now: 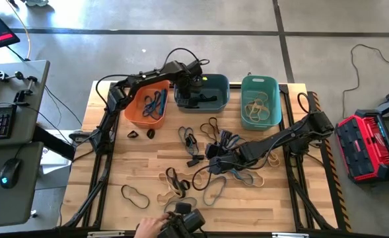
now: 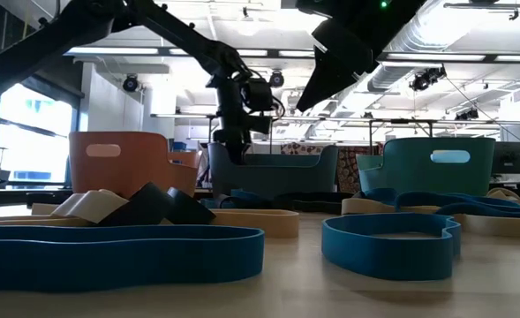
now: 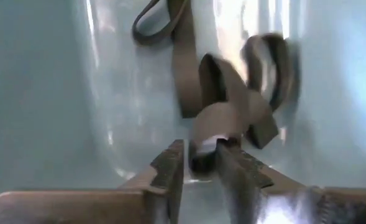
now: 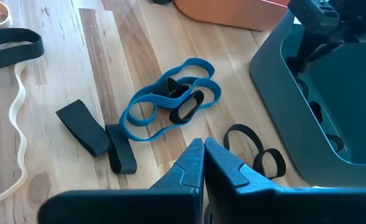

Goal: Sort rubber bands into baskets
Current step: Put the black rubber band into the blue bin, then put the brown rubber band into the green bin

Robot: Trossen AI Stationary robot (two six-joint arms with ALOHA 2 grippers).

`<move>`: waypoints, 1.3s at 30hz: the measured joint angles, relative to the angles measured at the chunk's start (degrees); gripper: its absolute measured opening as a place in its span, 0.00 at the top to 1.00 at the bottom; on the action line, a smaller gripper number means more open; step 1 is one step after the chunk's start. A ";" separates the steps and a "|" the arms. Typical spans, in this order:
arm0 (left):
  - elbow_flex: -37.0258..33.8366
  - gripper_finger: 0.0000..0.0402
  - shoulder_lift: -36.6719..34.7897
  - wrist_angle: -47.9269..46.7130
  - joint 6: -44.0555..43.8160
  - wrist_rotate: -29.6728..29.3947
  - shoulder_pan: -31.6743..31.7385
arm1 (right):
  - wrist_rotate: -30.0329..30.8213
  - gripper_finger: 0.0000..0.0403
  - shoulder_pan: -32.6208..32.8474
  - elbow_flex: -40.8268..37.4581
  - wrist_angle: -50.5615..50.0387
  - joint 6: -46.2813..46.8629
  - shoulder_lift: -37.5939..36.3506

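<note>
Pale wooden bench (image 1: 148, 172) under an overhead camera, grey floor all round it, and a desk with keyboard and mouse off to one side. Three baskets stand in a row along the far edge: orange basket (image 1: 146, 104) with blue bands in it, slate basket (image 1: 204, 92) in the middle, teal basket (image 1: 260, 100) with tan bands inside.

Left claw (image 3: 198, 163) is down inside the slate basket, its jaws a narrow way apart with a dark band (image 3: 223, 118) lying between and just past the tips; whether the band is gripped or already let go cannot be told. More dark loops rest on the basket floor beyond it.

Right claw (image 4: 202, 163) hovers low over the middle of the bench, jaws pressed together and holding nothing. Loose rubber bands (image 1: 211, 155) lie scattered about it. Directly ahead of its tips, close by, sits a tangle of blue bands (image 4: 167, 99) wound round a black loop, its long axis running across the claw's line of approach. Two small black loops (image 4: 257, 149) lie nearer, toward the slate basket wall. The right arm is plainly the nearer one for that tangle, and its jaws would need to part first.
</note>
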 joint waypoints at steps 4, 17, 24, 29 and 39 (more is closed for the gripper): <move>0.09 0.73 -0.05 -0.51 -0.02 -4.66 -0.14 | 0.00 1.00 0.00 0.00 0.00 0.01 0.00; 0.09 0.98 -5.91 -0.90 1.53 -5.35 -0.68 | 0.02 1.00 -1.15 0.00 0.52 -1.46 0.00; -0.02 1.00 -10.68 7.13 -2.79 0.99 -0.66 | 2.42 1.00 -1.77 0.00 0.76 -1.49 0.00; -3.89 1.00 -13.87 16.76 -5.83 5.59 -0.76 | 2.59 1.00 -2.05 -4.53 11.48 -3.68 -0.08; -19.01 1.00 -20.50 33.50 -8.65 7.26 -1.85 | 0.22 1.00 -1.96 -19.29 31.88 -0.73 -2.02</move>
